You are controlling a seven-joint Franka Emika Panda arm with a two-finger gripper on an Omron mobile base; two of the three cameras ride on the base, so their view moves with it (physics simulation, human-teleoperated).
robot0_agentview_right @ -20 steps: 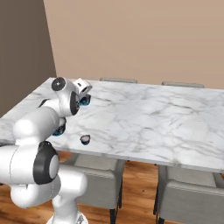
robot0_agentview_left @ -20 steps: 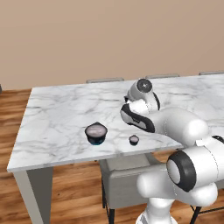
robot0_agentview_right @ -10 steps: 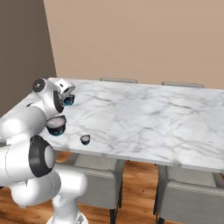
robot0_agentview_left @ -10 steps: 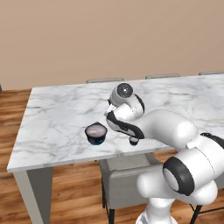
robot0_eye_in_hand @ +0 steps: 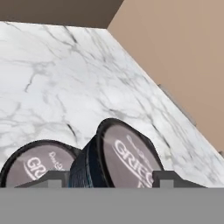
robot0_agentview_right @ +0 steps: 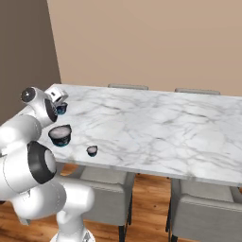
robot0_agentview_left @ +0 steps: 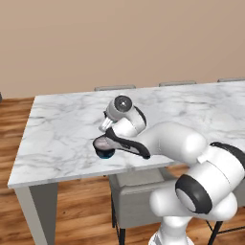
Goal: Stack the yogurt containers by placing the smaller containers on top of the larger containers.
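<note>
Marble desk (robot0_agentview_right: pixel 156 127) with three yogurt cups. The jaws grip the medium cup (robot0_eye_in_hand: pixel 118 157), held tilted above and beside the large cup (robot0_agentview_right: pixel 60 135) near the desk's front edge. The tiny cup (robot0_agentview_right: pixel 92 151) stands just beside the large one, apart.
</note>
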